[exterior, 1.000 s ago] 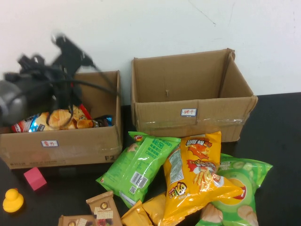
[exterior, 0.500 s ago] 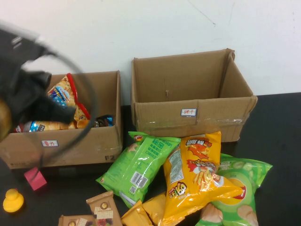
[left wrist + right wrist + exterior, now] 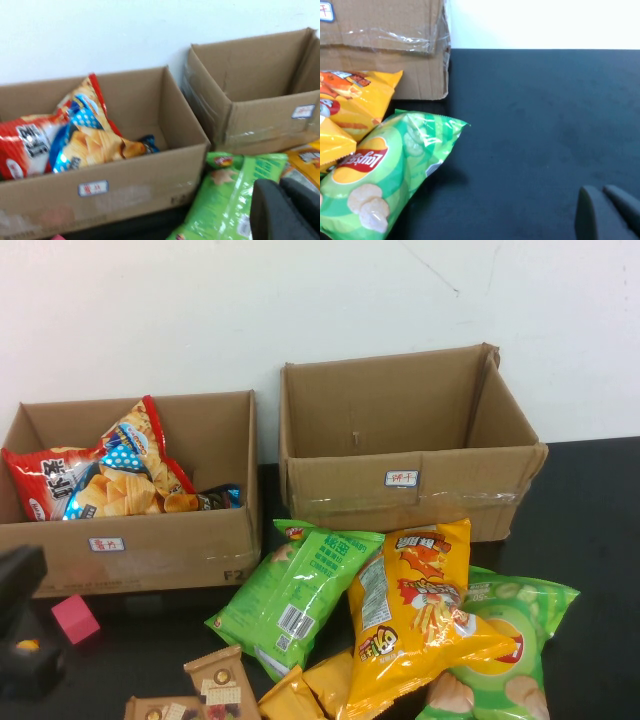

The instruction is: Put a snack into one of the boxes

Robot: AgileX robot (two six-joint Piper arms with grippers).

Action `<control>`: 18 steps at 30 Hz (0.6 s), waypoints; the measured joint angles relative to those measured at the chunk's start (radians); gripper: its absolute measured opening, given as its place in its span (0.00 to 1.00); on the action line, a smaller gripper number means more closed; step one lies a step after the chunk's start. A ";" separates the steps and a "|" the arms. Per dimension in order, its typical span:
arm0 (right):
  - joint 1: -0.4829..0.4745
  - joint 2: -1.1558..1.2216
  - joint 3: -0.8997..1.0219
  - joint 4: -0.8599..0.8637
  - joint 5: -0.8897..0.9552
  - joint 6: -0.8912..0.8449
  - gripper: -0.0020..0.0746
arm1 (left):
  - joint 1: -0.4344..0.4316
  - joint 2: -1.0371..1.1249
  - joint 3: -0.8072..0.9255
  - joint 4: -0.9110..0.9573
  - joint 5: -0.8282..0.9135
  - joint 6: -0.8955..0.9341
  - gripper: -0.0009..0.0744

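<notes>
From the raised camera, two open cardboard boxes stand side by side against a white wall on a black table (image 3: 600,540). The left box (image 3: 150,545) now holds a red and orange chip bag (image 3: 100,475), leaning against the back wall, its top corner poking above the rim. A second ago the left arm hung over this box; half a second ago it was pulling back with the bag already upright inside. Now only a dark piece of that arm shows at the lower left edge, near a pink block (image 3: 74,619). The right box (image 3: 410,465) looks empty. In front of the boxes lies a loose heap of snacks: a green bag (image 3: 295,595), a yellow bag (image 3: 420,615) partly over a green Lay's bag (image 3: 505,640), and small brown packets (image 3: 215,680) near the bottom edge. The right arm is out of this view.

From the left wrist camera, the chip bag (image 3: 75,135) lies inside the left box (image 3: 125,185), free of any grasp. The left gripper (image 3: 285,210) shows only as dark fingers at one corner, lying close together with nothing between them.

From the right wrist camera, the right gripper (image 3: 607,212) hovers over bare table, well apart from the Lay's bag (image 3: 380,170) and the yellow bag (image 3: 352,100). Its two dark fingers sit nearly touching, holding nothing.

Judging by this, one snack is delivered and the task appears complete, with the left arm retreating.
</notes>
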 joint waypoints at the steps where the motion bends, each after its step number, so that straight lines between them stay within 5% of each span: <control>1: 0.000 0.000 0.000 0.000 0.000 0.000 0.02 | 0.000 -0.017 0.011 -0.025 0.002 0.015 0.01; 12: 0.000 0.000 0.000 0.000 0.000 0.000 0.02 | 0.009 -0.160 0.137 -0.180 -0.019 0.239 0.01; 18: 0.000 0.000 0.000 0.000 0.000 0.000 0.02 | 0.219 -0.327 0.321 -0.500 -0.253 0.536 0.01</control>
